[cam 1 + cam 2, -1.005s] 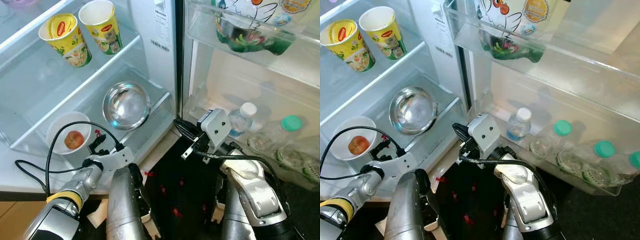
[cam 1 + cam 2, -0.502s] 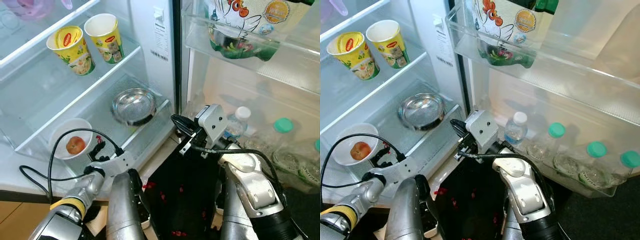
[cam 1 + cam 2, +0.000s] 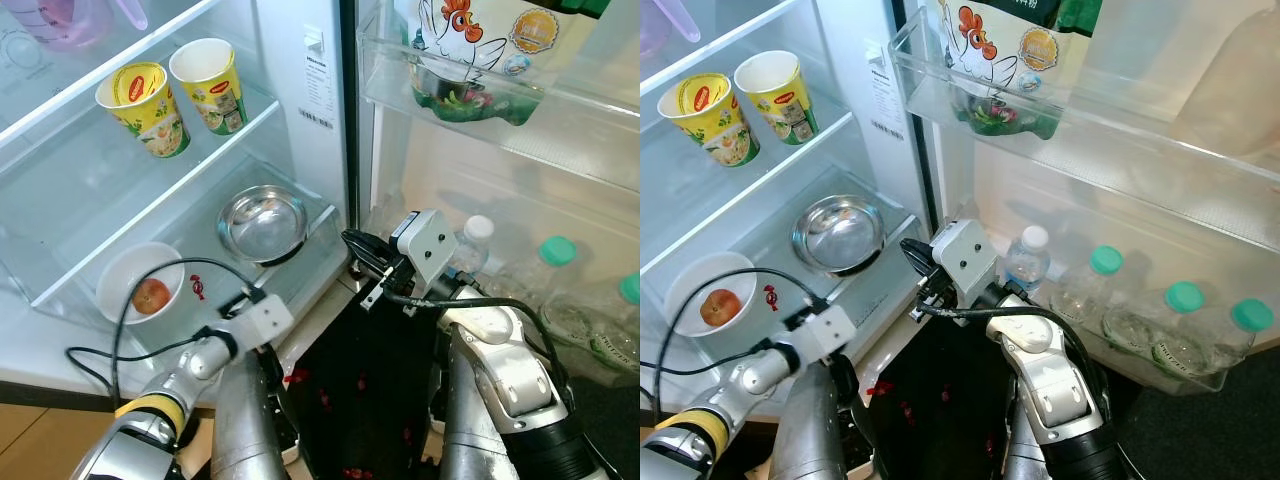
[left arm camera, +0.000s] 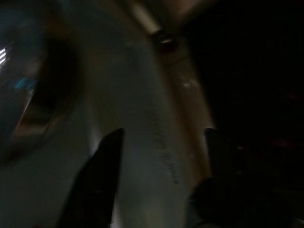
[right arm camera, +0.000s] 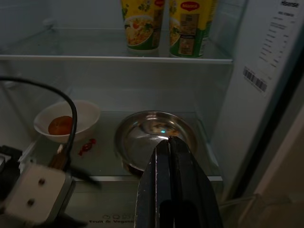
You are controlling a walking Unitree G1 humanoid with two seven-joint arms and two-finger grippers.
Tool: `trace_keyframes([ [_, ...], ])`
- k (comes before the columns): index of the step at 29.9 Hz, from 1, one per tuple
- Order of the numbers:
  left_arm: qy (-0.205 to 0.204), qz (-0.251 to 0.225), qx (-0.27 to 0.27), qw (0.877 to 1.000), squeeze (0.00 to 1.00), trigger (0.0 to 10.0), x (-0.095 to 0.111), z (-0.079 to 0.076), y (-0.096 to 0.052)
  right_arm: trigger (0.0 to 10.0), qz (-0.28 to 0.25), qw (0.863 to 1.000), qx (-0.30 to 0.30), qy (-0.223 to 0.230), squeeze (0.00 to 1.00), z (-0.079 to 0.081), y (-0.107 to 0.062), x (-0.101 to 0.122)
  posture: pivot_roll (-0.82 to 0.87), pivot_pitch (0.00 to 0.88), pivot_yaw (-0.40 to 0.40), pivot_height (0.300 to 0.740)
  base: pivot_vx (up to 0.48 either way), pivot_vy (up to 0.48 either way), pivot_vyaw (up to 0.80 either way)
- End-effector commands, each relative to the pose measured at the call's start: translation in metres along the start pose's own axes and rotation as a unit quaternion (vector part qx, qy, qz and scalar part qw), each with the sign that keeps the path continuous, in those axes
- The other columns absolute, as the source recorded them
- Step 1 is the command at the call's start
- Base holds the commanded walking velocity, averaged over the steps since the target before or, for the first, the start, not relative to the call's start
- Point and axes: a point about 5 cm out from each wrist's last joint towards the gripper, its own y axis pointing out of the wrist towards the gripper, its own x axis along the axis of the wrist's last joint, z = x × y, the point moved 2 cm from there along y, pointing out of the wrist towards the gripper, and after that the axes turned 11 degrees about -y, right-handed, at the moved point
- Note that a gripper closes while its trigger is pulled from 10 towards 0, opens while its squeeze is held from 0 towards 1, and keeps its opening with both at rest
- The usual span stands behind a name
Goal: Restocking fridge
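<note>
The fridge stands open. A steel bowl [image 3: 263,222] and a white bowl [image 3: 110,285] holding a reddish fruit [image 3: 150,296] sit on the lower glass shelf. A small red wrapped candy [image 3: 197,290] lies between them near the shelf's front edge. My left gripper [image 4: 161,161] is low in front of that shelf, pointing down, fingers [image 4: 102,180] apart and nothing between them. My right gripper [image 3: 350,240] is shut and empty, raised by the fridge's centre post and pointing at the steel bowl [image 5: 154,135].
Two yellow noodle cups [image 3: 140,105] stand on the upper shelf. The open door on the right holds a chicken-printed bag [image 3: 470,60], a water bottle [image 3: 470,245] and green-capped bottles [image 3: 555,255]. A dark mat [image 3: 350,380] with red bits lies below.
My left gripper has drawn back from the shelf and turned downward; the red candy lies on the shelf. The camera has risen slightly. The right arm has barely moved.
</note>
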Motion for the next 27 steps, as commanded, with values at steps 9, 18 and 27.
trace_keyframes([
  [9, 0.074, 0.069, -0.128, 0.987, 0.00, 0.0, -0.003, -0.008, 0.005, 10.0, 0.000, 1.000, -0.011, 0.019, 0.00, 0.004, -0.009, 0.000, -0.16, 0.321, 0.123, 0.416, 0.000, 0.000, 0.00],
  [18, 0.155, 0.047, -0.045, 0.986, 0.00, 0.0, 0.048, 0.039, 0.028, 10.0, 0.008, 0.999, -0.023, 0.029, 0.00, 0.008, -0.023, 0.005, -0.20, 0.407, 0.130, 0.416, 0.000, 0.000, 0.00],
  [27, 0.220, 0.080, -0.054, 0.971, 0.00, 10.0, 0.052, 0.045, 0.032, 10.0, 0.018, 0.999, -0.027, 0.031, 0.00, 0.010, -0.033, 0.007, -0.24, 0.455, 0.128, 0.416, 0.000, 0.000, 0.00],
])
